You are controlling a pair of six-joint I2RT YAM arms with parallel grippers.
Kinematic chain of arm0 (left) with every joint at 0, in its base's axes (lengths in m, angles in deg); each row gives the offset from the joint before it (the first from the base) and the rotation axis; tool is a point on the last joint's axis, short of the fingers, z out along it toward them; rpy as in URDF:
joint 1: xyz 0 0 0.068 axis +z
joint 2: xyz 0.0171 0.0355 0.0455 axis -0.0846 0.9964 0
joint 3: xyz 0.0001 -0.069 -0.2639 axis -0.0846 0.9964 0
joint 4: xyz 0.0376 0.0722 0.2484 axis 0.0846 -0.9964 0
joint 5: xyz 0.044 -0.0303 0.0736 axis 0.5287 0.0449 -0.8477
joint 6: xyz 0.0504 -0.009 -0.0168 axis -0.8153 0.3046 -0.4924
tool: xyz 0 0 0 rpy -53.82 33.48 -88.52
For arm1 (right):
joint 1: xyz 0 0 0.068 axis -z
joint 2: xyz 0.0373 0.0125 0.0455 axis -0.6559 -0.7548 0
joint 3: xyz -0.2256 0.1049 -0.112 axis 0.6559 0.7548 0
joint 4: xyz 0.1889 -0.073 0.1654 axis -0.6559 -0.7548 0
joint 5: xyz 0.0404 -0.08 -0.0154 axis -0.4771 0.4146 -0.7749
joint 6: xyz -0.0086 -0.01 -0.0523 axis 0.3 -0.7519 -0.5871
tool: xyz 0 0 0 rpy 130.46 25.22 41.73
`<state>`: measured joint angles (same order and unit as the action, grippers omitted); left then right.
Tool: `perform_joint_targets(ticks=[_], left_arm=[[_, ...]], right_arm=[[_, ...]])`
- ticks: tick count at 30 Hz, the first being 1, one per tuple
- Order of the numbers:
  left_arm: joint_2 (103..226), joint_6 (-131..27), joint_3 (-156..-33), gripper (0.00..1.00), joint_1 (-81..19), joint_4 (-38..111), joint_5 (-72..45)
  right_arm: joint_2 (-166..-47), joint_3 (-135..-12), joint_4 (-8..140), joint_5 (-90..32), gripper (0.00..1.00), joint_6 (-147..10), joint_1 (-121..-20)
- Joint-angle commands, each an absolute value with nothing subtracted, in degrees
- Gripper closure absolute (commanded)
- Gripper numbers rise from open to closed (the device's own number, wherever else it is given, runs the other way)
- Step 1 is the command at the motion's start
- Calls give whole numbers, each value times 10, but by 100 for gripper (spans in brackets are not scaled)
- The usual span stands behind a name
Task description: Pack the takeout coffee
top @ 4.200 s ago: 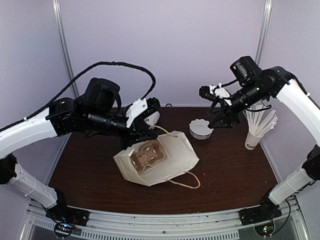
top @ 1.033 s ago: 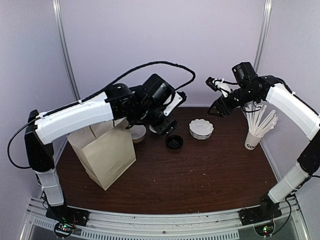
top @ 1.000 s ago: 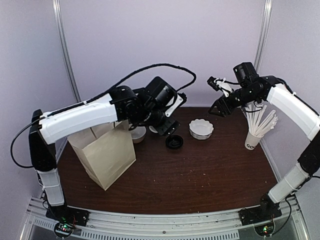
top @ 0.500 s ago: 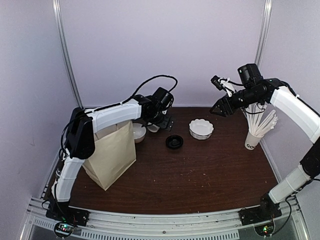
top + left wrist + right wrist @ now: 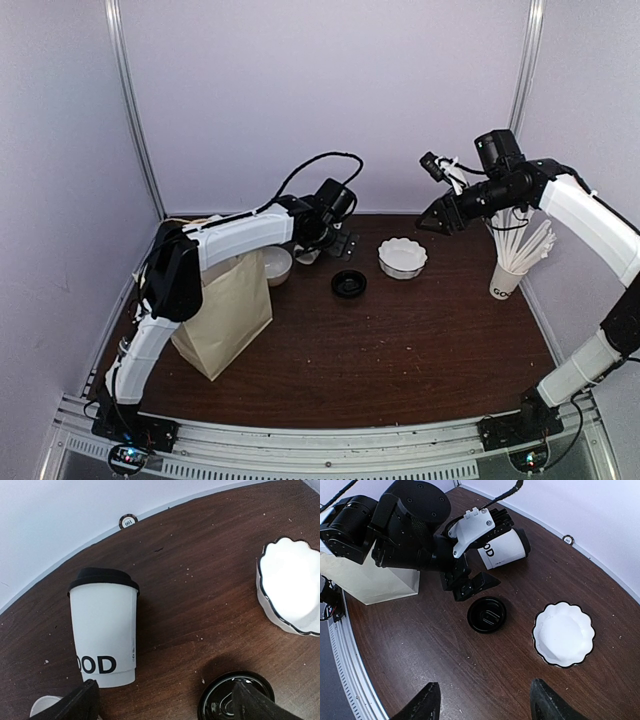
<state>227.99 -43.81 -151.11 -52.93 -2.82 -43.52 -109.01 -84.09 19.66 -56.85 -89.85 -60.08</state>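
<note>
The takeout coffee is a white paper cup with dark letters and a black lid on top, lying on its side near the back wall. In the top view the cup peeks out beside the left wrist. My left gripper is open, just short of the cup, which sits ahead of its left finger. A loose black lid lies under the right finger. My right gripper hovers open and empty, high at the back right.
A brown paper bag stands upright at the left. A small white bowl sits beside it. A scalloped white bowl lies right of the lid. A cup full of white sticks stands at the far right.
The bag, lying open four seconds ago, now stands upright. My left arm has stretched out low toward the back wall and its jaws have widened. The right arm moved a short way.
</note>
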Motion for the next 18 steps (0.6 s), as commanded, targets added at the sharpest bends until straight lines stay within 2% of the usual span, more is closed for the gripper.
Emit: perform_joint_targets(ticks=[1,7,10,14,18], left_arm=[[2206,-497,-1505,4,-546,-5,-450],[2115,-553,-1491,7,-565,-34,-421],[2066,-595,-1469,9,-582,-49,-368],[2006,-611,-1413,20,-619,-103,-307],[1958,-618,-1327,34,-673,-167,-303]], right_arm=[[-1102,-832,206,-588,36,-895,-600],[-1117,-835,210,-585,36,-896,-600],[-1121,-833,210,-584,36,-898,-600],[-1123,-830,207,-560,36,-906,-600],[-1116,-833,204,-539,37,-909,-589]])
